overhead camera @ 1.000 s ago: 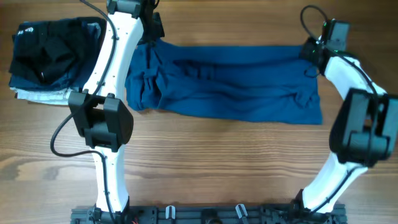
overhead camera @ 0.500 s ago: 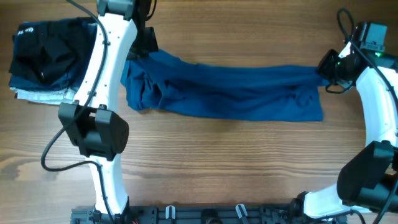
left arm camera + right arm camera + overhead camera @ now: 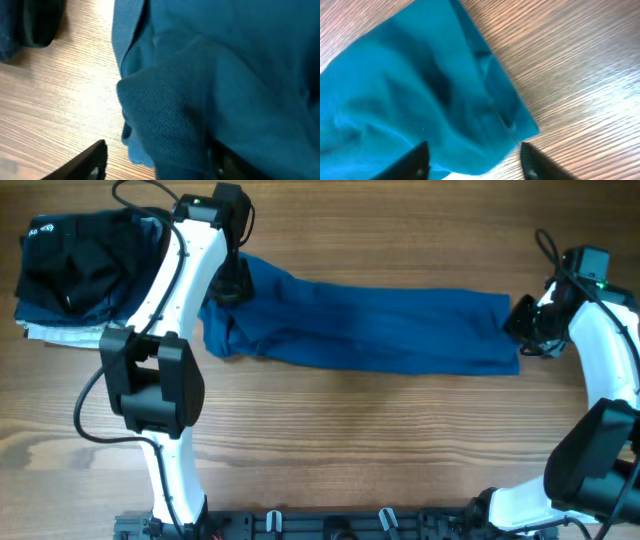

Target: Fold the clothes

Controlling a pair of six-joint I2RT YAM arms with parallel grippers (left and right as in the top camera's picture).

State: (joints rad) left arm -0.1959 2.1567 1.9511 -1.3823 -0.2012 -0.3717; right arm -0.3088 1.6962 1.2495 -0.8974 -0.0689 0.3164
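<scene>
Two end effectors are sitting at the ends of the blue cloth (image 3: 370, 330), which is lying long across the far side of the worktop (image 3: 350, 445). Our left end effector (image 3: 160, 161) and right end effector (image 3: 472, 161) are both about half open. We are thinking both should be pinching the edges evenly, keeping the cloth flat.

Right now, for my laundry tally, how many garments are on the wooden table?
4 visible: a blue knit shirt stretched across the middle, a dark navy folded garment at the far left corner, a black one on top of it, and a pale folded one beneath it. More may be hidden underneath.
</scene>
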